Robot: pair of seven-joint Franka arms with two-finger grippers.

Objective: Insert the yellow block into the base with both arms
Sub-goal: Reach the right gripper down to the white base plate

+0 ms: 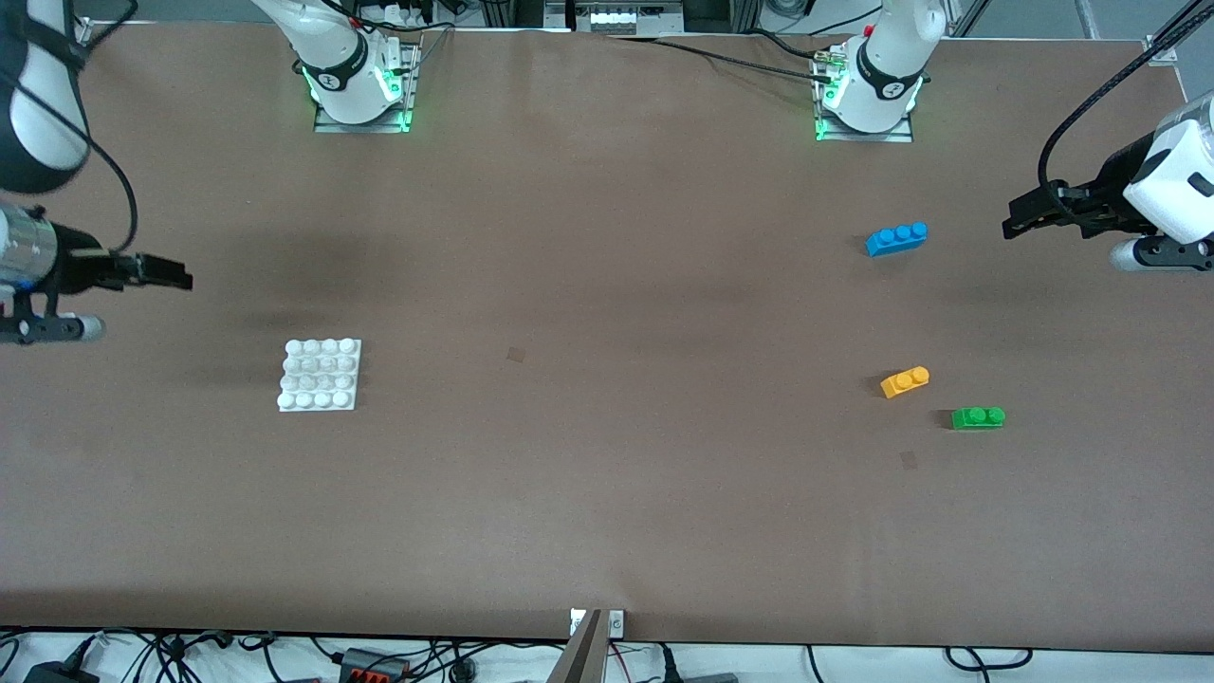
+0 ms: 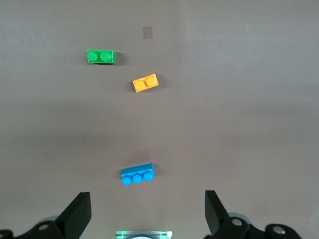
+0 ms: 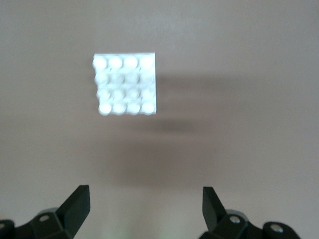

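Nothing picked yet. Yellow block (image 1: 905,381) on table beside green brick (image 1: 978,417), well apart from base (image 1: 320,375). Left gripper (image 1: 1013,226) hangs high above table at its own end, fingers spread, empty. Right gripper (image 1: 180,281) likewise, up near base. Next, likely: right descends onto base.

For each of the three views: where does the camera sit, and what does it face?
Front view: high, facing both arms' bases; left gripper, right gripper, base.
Left wrist view: looks down past its open fingers at yellow block.
Right wrist view: down past open fingers at the base.
Shared: front and left wrist show the block.
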